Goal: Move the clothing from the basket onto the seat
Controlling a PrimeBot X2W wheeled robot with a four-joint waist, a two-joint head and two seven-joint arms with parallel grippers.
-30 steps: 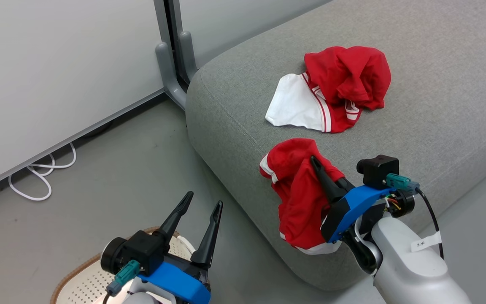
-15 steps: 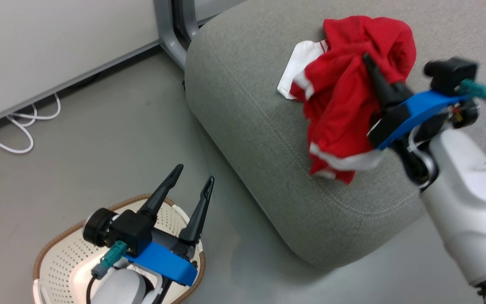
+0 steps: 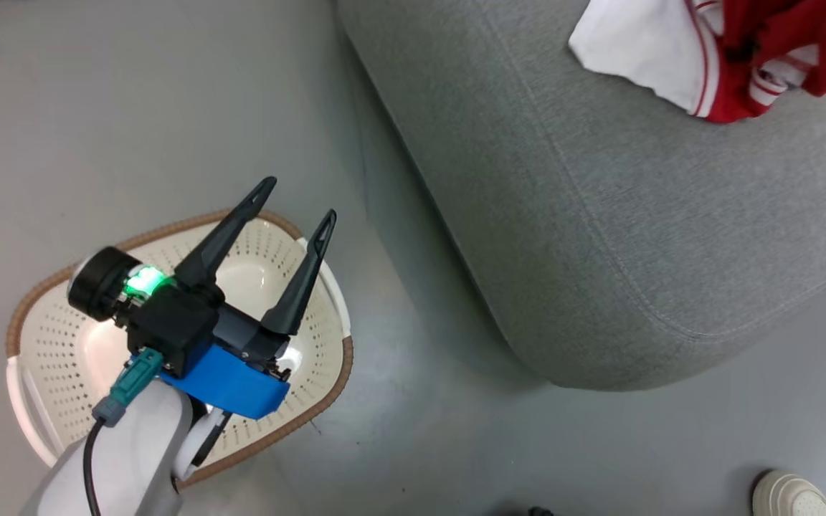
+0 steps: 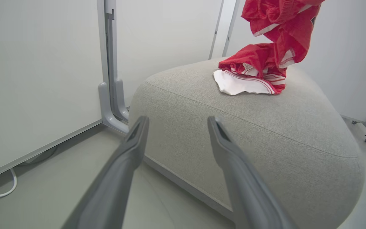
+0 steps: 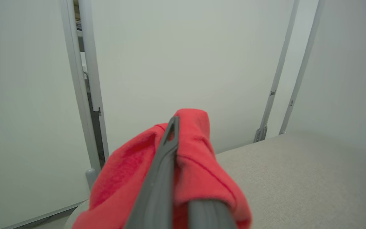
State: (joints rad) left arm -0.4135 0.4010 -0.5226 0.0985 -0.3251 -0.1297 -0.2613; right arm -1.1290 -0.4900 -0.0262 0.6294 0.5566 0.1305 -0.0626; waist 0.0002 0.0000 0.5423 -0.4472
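We hold the red garment (image 5: 202, 178) clamped in the right hand (image 5: 172, 127); the seat (image 5: 297, 178) lies below and ahead of it. The left hand (image 3: 298, 201) is spread wide above the basket (image 3: 54, 358).

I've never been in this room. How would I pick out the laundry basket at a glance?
Find the big grey sofa. On the floor just off its rounded corner, below the robot's open left gripper, sits the basket. It is cream plastic dotted with small holes, with a brown woven-look rim, unlike the plain white shoe also on the floor.
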